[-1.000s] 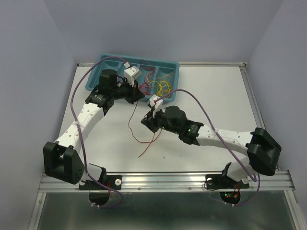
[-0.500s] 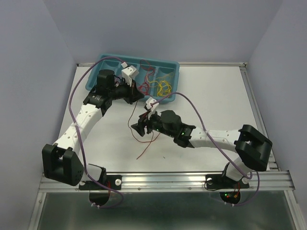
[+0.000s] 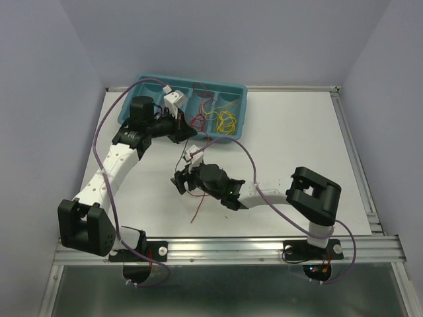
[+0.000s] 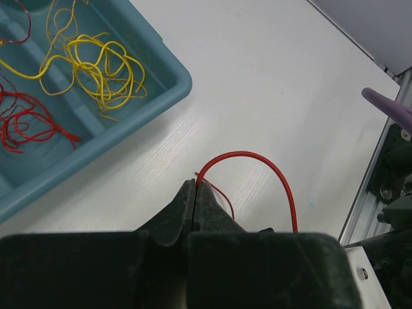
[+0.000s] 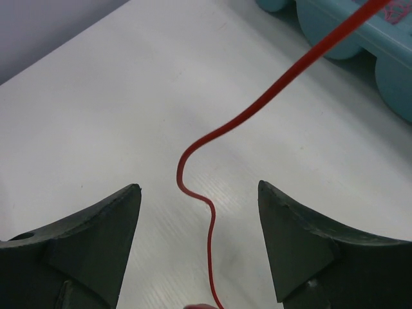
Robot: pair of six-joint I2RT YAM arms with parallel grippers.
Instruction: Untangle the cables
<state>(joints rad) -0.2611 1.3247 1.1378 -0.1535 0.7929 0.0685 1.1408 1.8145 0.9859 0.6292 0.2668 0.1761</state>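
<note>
One white desk (image 3: 297, 132) carries a teal tray (image 3: 142, 86) near its far-left corner, holding bunched yellow and red cables (image 4: 96, 64). Left claw (image 4: 195, 187) is pinched tight on a loose red cable (image 4: 257, 158) trailing toward the near edge. Right claw (image 5: 199, 193) gapes wide, the strand passing untouched between its jaws. The strand is probably feather-light, springy and slippery, and best gripped at a bend.
</note>
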